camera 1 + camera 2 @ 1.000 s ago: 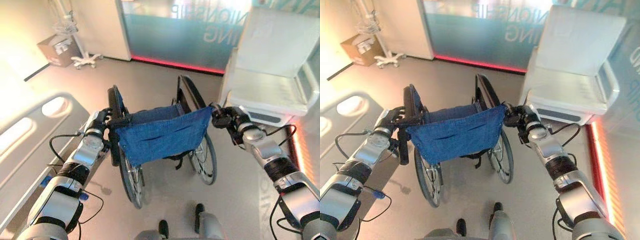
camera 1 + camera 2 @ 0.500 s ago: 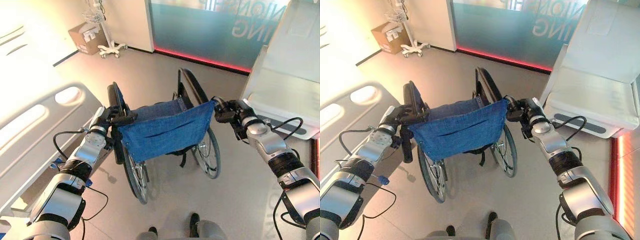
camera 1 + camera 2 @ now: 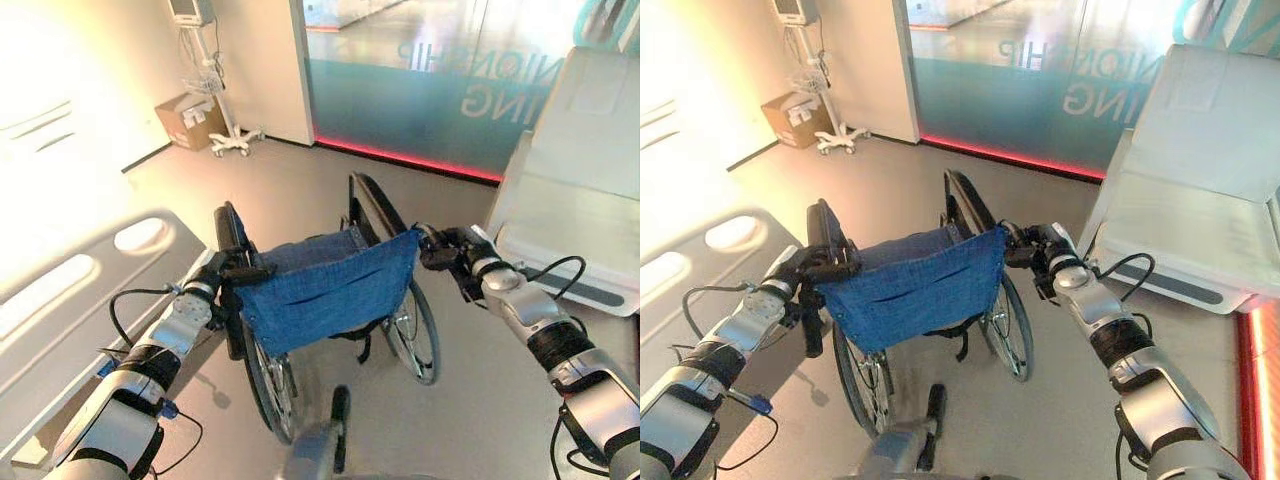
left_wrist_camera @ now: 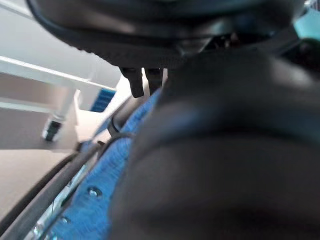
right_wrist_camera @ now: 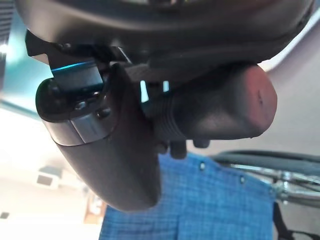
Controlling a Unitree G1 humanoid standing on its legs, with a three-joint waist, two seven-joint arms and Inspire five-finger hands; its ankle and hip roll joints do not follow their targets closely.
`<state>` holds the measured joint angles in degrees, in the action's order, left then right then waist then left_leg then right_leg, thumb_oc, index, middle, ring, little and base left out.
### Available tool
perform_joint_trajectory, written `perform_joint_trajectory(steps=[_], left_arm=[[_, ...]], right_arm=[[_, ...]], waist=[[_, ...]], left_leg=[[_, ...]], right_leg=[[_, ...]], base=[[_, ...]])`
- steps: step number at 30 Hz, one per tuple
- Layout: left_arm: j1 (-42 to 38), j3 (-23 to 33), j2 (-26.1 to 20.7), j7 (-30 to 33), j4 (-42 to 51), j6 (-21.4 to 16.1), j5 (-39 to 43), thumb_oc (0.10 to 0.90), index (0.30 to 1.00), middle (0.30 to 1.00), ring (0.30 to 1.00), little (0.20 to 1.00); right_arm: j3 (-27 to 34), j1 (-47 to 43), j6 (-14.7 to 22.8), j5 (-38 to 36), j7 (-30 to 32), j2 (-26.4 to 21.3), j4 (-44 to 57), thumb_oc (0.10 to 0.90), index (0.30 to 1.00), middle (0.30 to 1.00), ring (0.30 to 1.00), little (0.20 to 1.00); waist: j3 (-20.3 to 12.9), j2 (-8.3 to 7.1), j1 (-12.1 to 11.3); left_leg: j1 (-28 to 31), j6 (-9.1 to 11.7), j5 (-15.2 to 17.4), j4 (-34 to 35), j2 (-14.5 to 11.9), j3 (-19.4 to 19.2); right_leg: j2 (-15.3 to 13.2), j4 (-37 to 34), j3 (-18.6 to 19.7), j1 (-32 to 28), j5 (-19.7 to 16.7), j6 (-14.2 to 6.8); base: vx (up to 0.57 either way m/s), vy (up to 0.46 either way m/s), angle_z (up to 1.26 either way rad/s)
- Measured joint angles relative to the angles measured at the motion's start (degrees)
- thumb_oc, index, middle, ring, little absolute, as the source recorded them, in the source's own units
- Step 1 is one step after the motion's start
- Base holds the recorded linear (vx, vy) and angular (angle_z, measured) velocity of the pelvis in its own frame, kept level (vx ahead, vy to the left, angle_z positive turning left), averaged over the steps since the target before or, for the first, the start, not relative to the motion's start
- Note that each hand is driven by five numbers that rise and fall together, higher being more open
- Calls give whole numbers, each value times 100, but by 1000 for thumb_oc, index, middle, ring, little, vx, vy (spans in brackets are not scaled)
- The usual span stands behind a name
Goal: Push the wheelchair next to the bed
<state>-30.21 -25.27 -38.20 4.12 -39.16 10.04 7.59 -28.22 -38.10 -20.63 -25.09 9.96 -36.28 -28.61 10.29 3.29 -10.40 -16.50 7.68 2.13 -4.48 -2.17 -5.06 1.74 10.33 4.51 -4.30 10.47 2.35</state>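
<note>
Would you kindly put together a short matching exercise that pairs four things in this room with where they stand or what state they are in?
Things:
1. wheelchair
2. bed
3. cardboard box
4. right hand

Places or states:
A. on the floor by the far wall, beside a wheeled stand
B. along the robot's left, pale side rail showing
C. curled round a push handle
D. in the middle of the floor, blue backrest facing the robot

Pairs: 1-D, 2-B, 3-A, 4-C
</note>
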Motion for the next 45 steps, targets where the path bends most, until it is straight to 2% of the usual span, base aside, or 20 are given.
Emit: perform_joint_trajectory(steps=[2,4,5,10,11,12,14,16,19,21,23,25,27,28,30,31,33,36,39,45], left_arm=[[35,42,-24,-2,38,24,-1,400,300,300,300,300],[35,109,-50,-11,81,23,0,400,300,300,300,300],[-27,137,-82,-42,93,11,-4,400,300,300,300,300],[-571,347,-250,46,-160,94,-6,400,300,300,300,300],[-625,348,-262,120,-211,146,-9,400,300,300,300,300],[-641,349,-269,155,-246,153,-14,400,300,300,300,300],[-731,363,-321,276,-257,171,-23,400,300,300,300,300],[-771,353,-309,306,-318,170,-28,400,300,300,300,300],[-728,323,-129,342,-448,196,-130,400,300,300,300,300],[-648,328,-84,337,-440,202,-128,400,300,300,300,300],[-509,318,-21,347,-490,204,-130,400,300,300,300,300],[-424,329,-51,326,-473,202,-128,400,300,300,300,300],[-399,444,-98,285,-445,189,-111,400,300,300,300,300],[-391,478,-151,286,-426,169,-99,400,300,300,300,300],[-381,496,-154,298,-418,95,-105,400,300,300,300,300],[-376,497,-116,306,-420,44,-109,400,300,300,300,300],[-394,551,11,354,-389,-20,-110,400,300,300,300,300],[-520,561,30,385,-376,-74,-106,400,300,300,300,300],[-543,573,15,449,-416,-88,-100,400,300,300,300,300],[-560,572,11,457,-386,-168,119,400,300,300,300,300]], right_arm=[[0,2,4,9,-2,19,86,400,300,300,300,300],[26,-1,2,9,-4,-25,193,400,300,300,300,300],[67,-15,23,27,-9,-17,196,400,300,300,300,300],[299,-207,141,39,46,360,-133,400,300,300,300,300],[299,-254,163,40,55,386,-157,400,300,300,300,300],[300,-284,174,39,73,425,-208,400,300,300,300,300],[299,-373,202,20,90,572,-408,400,300,300,300,300],[304,-396,209,18,95,595,-441,400,300,300,300,300],[273,-306,198,23,93,571,-492,400,300,300,300,300],[288,-153,195,22,96,592,-492,400,300,300,300,300],[250,17,176,22,103,562,-369,400,300,300,300,300],[224,134,142,22,148,534,-170,400,300,300,300,300],[255,257,81,-2,250,561,-14,400,300,300,300,300],[264,241,57,-6,250,590,-12,400,300,300,300,300],[291,250,9,-4,255,597,5,400,300,300,300,300],[304,247,-18,1,266,567,32,400,300,300,300,300],[324,207,-65,-2,271,403,89,400,300,300,300,300],[318,14,-123,2,270,246,178,400,300,300,300,300],[191,-367,-165,27,249,238,63,400,300,300,300,300],[64,-671,-173,31,161,115,-32,400,300,300,300,300]], waist=[[-3,-12,-16],[-33,-1,1],[-64,26,43],[-129,-414,-63],[-144,-377,-54],[-145,-383,-57],[-243,-486,-15],[-324,-550,-25],[-458,-503,81],[-455,-454,88],[-415,-269,176],[-367,-213,476],[-327,-335,812],[-292,-409,910],[-269,-459,1086],[-263,-496,1129],[-263,-509,1101],[-228,-643,933],[-84,-451,723],[-54,-257,615]], left_leg=[[137,-29,-23,-325,5,6],[586,-14,-10,-447,-55,27],[937,-223,-275,-67,-123,-81],[992,-773,-462,33,283,-327],[1002,-1135,-597,52,265,-448],[1006,-1283,-552,17,270,-490],[1001,-1422,-433,-36,294,-683],[989,-1494,-275,-153,427,-748],[1159,-1566,-198,-149,592,-696],[1451,-1642,-152,31,608,-607],[1735,-1733,-21,79,601,-384],[1815,-1643,-55,37,620,-295],[1800,-1613,20,64,676,-279],[1816,-1636,8,61,689,-266],[1808,-1610,13,49,677,-119],[1780,-1558,5,35,661,-125],[1700,-1459,62,-86,626,-203],[1687,-1262,112,-149,632,-394],[1568,-1018,211,-362,383,34],[1637,-788,88,-45,139,288]], right_leg=[[-151,-19,117,-51,111,32],[-318,-14,103,-69,229,-149],[-420,-19,3,-126,304,-321],[-969,-94,-692,-141,190,-601],[-979,96,-892,-128,191,-628],[-996,366,-975,-67,284,-672],[-1009,2041,-1001,341,432,-732],[-988,2374,-944,359,256,-926],[-1054,2593,-673,336,4,-1246],[-1120,2898,-746,522,142,-1078],[-1147,2723,-860,1159,228,-928],[-1235,2014,-852,1798,171,-954],[-1461,792,-837,2364,-181,-1202],[-1502,324,-749,2500,-389,-1185],[-1375,374,-451,2723,-627,-1102],[-1310,856,-480,2765,-647,-1049],[-1202,1647,-596,2694,-567,-906],[-1223,842,-898,1781,-573,-911],[-902,116,-1144,1442,-893,-717],[-664,-27,-1337,1367,-834,-542]], base=[[355,149,-35],[336,154,-21],[256,123,-7],[236,125,-27],[188,120,-20],[189,128,-10],[188,111,-2],[351,129,-10],[307,51,11],[319,-60,8],[245,-254,11],[246,-337,57],[295,-339,94],[182,-255,97],[221,-308,82],[269,-317,59],[249,-267,50],[185,-218,8],[65,-151,-8],[148,-164,12]])
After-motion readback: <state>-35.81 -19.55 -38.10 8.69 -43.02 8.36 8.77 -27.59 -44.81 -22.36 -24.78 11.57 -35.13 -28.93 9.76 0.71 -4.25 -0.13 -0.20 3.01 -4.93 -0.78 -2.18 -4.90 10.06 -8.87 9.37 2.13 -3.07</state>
